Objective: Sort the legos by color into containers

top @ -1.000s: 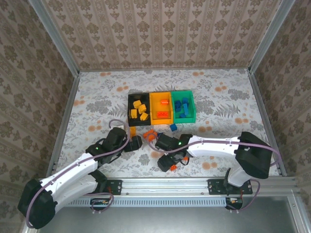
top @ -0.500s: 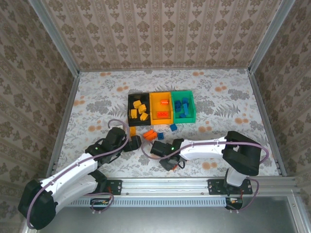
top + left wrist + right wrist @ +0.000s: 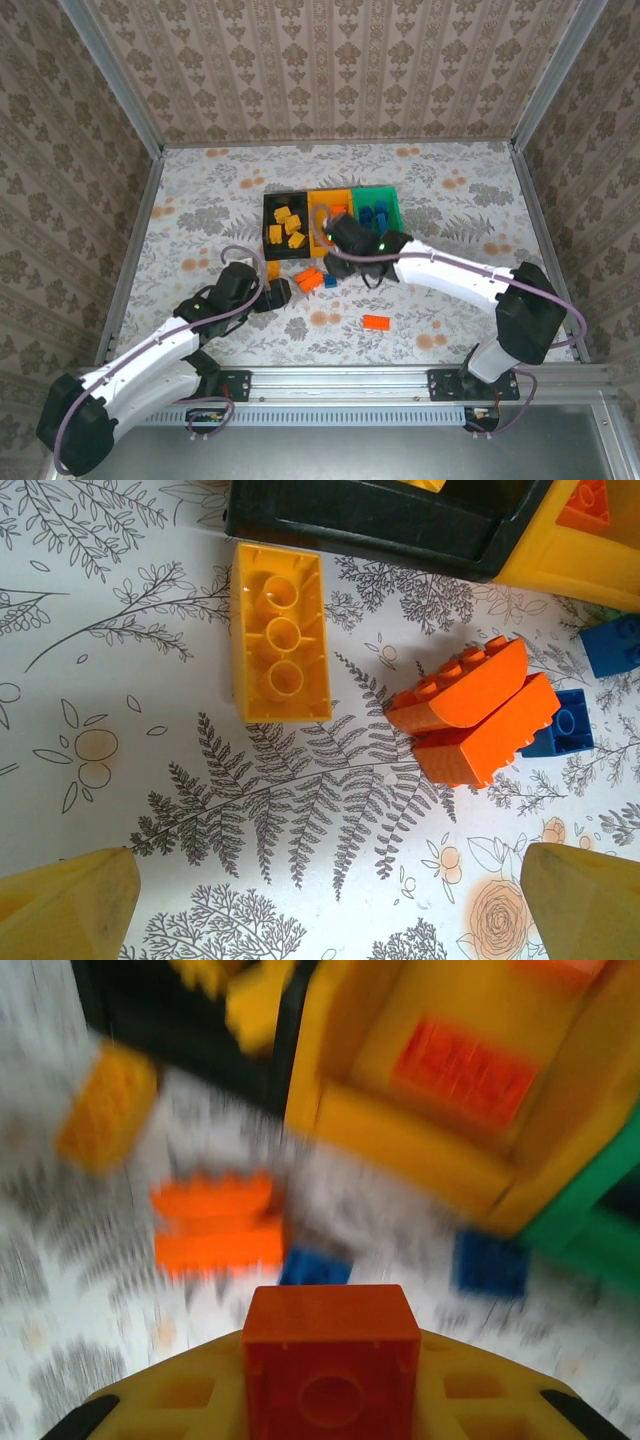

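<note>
Flowery paper covers the worktop (image 3: 480,200), and the walls have a pattern too. Nearest the arms, 1 red-orange brick (image 3: 376,322) lies alone, well apart from the bins. It is not sorted yet.

A bit further back, the left jaws hang wide open and hold nothing. They sit low over a small bunch of loose legos, so they look ready to pick 1 up. Under them lies a yellow brick (image 3: 280,632), hollow side up, just beside the black bin (image 3: 380,520). Next to it, 2 red-orange bricks (image 3: 470,715) touch each other, and a blue brick (image 3: 565,725) sits against them. Another blue brick (image 3: 615,645) lies near.

Further back, the right jaws are closed tight on a small red-orange cube (image 3: 330,1360). They hold it up in the air, close to the orange-yellow bin (image 3: 400,1140). The right wrist view is blurry. That bin has red-orange pieces (image 3: 465,1060) in it, so the cube most likely belongs there.

At the back, the 3 bins stand joined in a row. The black bin holds yellow bricks, and the green bin (image 3: 393,205) holds blue ones. Each color gets its own bin.
</note>
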{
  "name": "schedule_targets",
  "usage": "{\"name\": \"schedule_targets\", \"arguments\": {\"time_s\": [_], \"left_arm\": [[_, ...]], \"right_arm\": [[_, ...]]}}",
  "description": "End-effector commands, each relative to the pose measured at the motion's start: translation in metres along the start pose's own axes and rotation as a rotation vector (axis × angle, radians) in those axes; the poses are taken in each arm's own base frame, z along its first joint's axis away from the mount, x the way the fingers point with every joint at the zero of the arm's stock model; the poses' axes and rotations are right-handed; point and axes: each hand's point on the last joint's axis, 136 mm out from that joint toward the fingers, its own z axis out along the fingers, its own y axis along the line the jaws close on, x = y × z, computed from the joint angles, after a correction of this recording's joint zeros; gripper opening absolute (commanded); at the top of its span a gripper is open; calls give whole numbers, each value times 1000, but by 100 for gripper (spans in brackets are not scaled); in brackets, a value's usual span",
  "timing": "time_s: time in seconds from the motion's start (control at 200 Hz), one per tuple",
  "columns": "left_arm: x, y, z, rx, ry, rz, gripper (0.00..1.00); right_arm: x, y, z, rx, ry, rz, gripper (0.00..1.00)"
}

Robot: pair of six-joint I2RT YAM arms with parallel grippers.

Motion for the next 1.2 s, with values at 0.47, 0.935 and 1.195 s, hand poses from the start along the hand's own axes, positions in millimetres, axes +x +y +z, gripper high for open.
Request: {"name": "schedule_targets", "arguments": {"time_s": [0.47, 0.935, 1.195], "left_arm": [[-5, -7, -9, 32, -4, -13, 100], [-8, -9, -9, 41, -15, -14, 100], [-5, -5, -5, 33, -10, -24, 100]], "right_arm": [[-86, -58, 97, 144, -31, 178, 57], [-4, -39, 13, 51, 25, 185, 78], [121, -32, -4, -39, 255, 185, 79]]}}
